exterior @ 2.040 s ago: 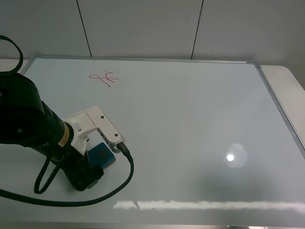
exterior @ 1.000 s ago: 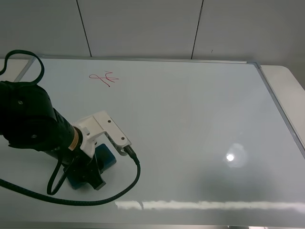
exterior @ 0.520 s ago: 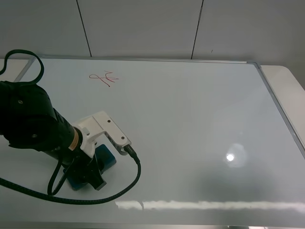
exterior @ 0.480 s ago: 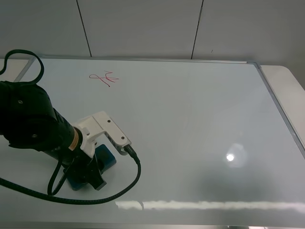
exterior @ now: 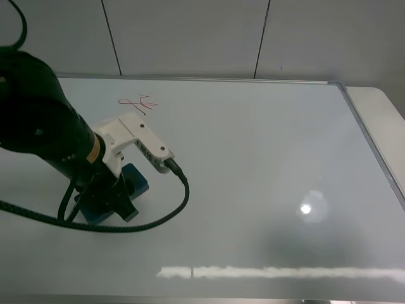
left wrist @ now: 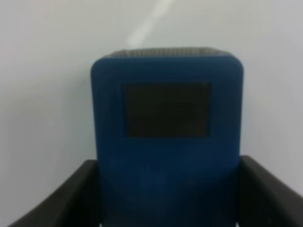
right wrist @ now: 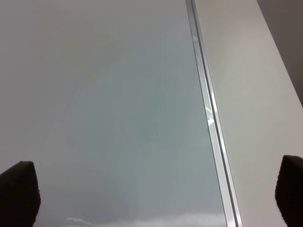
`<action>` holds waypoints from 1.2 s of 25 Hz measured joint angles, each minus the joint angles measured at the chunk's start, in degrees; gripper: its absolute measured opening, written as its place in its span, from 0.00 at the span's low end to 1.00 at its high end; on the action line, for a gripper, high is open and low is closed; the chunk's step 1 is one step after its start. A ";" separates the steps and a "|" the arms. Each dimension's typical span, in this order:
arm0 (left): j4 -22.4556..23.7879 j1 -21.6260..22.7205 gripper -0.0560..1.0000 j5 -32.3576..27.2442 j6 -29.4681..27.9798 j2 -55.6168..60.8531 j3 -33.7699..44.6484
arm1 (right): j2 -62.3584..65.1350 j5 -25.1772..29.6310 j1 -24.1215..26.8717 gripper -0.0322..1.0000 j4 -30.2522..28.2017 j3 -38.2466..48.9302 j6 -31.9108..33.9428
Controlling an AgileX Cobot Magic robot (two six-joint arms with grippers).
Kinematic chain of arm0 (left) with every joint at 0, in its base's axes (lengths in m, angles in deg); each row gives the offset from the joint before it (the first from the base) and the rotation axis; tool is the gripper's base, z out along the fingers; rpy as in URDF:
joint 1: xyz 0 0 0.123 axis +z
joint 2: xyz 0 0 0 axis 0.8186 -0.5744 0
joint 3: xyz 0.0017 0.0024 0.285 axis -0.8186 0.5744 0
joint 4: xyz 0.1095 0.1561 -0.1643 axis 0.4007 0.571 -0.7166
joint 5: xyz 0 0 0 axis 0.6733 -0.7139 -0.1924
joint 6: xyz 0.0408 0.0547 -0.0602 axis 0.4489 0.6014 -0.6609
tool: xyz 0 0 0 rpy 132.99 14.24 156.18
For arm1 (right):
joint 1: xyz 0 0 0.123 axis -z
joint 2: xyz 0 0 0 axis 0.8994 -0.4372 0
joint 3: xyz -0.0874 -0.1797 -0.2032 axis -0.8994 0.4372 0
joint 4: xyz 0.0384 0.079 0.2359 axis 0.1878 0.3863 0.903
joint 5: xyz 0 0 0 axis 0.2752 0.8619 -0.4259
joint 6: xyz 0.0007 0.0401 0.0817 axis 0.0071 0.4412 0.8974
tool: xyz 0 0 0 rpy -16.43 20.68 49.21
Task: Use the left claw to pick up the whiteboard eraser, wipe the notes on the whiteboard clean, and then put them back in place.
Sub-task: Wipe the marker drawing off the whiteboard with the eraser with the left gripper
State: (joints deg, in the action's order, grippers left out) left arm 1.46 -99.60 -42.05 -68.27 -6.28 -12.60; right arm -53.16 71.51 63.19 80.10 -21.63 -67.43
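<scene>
Whiteboard (exterior: 253, 158) bears one red scribble (exterior: 138, 103); left end effector (left wrist: 168, 201) grips the one eraser (left wrist: 165, 123); right end effector (right wrist: 154, 194) spread.

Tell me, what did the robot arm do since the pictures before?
The left tool, gripping the whiteboard eraser, moved it a little way across the whiteboard toward the red notes. The notes look the same, not wiped yet.

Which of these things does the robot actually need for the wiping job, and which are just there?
Part of the job: left gripper, the whiteboard eraser it holds, red notes, whiteboard.
Just there: right gripper, open; table beside the board; wall behind.
</scene>
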 joint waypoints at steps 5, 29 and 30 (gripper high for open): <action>3.35 7.57 0.58 -6.88 1.11 0.21 -11.32 | 0.00 0.00 0.00 0.99 0.00 0.00 0.00; -15.61 38.07 0.58 -7.94 25.59 -35.50 -52.19 | 0.00 0.00 0.00 0.99 0.00 0.00 0.00; -15.61 38.07 0.58 -8.49 25.87 -36.78 -53.71 | 0.00 0.00 0.00 0.99 0.00 0.00 0.00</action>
State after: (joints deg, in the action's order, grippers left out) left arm -14.15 -61.52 -50.54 -42.39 -43.06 -66.31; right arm -53.16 71.51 63.19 80.10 -21.63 -67.43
